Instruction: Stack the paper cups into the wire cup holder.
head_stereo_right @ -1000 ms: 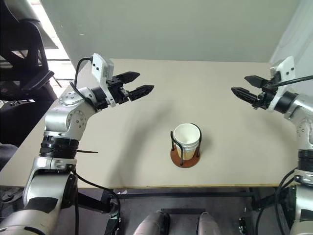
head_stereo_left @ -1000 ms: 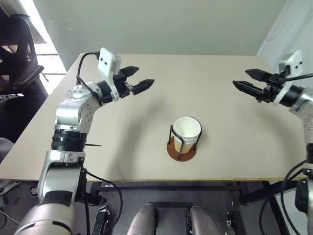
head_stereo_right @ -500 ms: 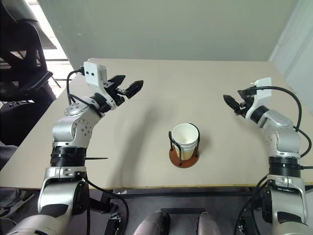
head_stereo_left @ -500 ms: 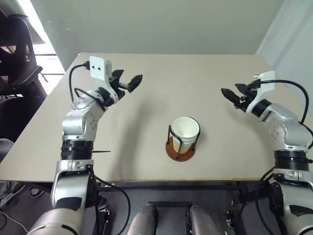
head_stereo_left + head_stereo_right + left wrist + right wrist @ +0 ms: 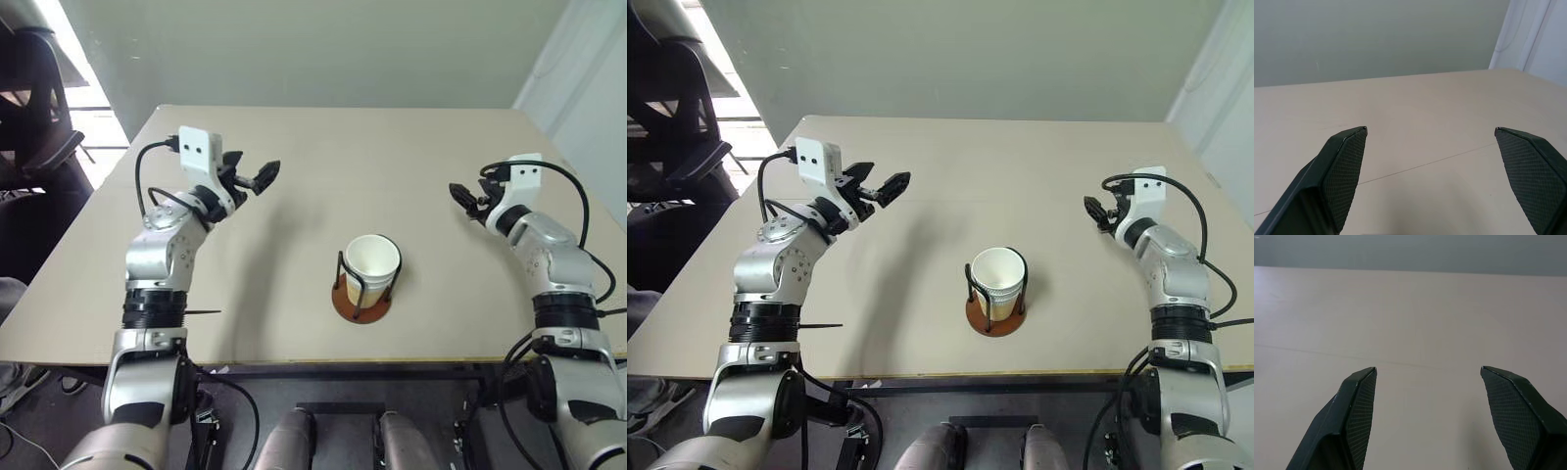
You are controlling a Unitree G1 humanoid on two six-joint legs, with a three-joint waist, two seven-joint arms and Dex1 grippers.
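Both arms have dropped and drawn back toward my sides; my left gripper [image 5: 257,173] hangs spread wide and right gripper [image 5: 464,197] partly open, both empty. Tan-walled, white-rimmed paper cups [image 5: 373,264] sit nested in the black-looped, reddish-based wire cup holder [image 5: 361,304] mid-table. Stacking looks done; next I simply rest.

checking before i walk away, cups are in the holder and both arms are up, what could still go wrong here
The paper cups rise only about level with the wire cup holder's loops, but a sweep inward by the open left gripper or open right gripper might tip the stack. The holder also stands fairly near the table front edge, so a knock toward it could send it off.
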